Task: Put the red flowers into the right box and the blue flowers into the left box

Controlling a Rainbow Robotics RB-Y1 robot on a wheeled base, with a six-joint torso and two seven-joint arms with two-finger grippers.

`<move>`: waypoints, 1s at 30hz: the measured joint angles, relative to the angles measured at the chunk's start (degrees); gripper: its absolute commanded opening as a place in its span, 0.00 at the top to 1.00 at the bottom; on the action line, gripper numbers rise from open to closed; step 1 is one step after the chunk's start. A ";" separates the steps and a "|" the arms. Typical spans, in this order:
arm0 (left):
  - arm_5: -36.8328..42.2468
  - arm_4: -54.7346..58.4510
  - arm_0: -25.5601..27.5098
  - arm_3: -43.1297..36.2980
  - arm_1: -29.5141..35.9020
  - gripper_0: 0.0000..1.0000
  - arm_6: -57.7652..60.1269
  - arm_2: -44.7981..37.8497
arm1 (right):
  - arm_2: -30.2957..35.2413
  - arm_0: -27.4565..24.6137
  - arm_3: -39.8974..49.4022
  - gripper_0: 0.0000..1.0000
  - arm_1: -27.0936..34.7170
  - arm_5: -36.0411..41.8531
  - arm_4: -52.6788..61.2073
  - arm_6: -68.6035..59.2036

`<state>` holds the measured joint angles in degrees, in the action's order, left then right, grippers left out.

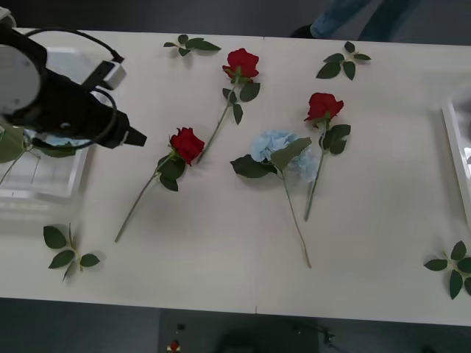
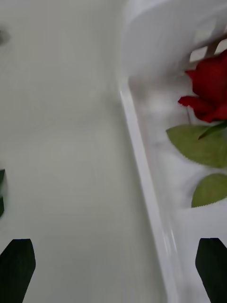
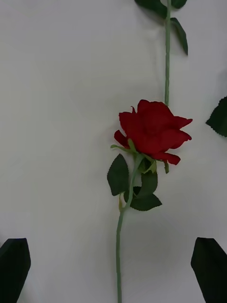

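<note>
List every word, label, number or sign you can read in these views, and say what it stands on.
None can be read. The table, the left box, the right box, the red roses and the blue flower carry no print.

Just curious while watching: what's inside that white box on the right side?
The right box holds one red rose with green leaves. Its stem and the rest of the box's floor are out of sight.

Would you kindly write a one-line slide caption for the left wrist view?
Left gripper, fingers open, above a red rose lying on the white table, its green stem between the fingertips.
</note>
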<state>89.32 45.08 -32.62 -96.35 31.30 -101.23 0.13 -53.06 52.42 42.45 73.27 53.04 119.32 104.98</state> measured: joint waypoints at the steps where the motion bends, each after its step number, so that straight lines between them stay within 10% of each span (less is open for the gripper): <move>1: -0.95 -1.63 0.00 0.00 -0.28 0.04 0.00 1.80 | -0.50 -0.19 0.86 0.00 0.00 0.56 -0.92 0.00; 20: -19.57 -22.51 0.02 9.76 -5.96 0.08 0.17 20.64 | -1.70 7.58 10.78 0.00 -18.45 1.93 -36.41 -22.60; 30: -20.34 -24.87 0.03 12.70 -6.04 0.34 0.30 21.94 | -1.70 9.87 9.86 0.00 -30.10 1.93 -48.67 -39.88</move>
<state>68.98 20.21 -32.58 -83.65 25.27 -100.92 22.07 -54.76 62.29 52.30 43.17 54.97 70.65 65.10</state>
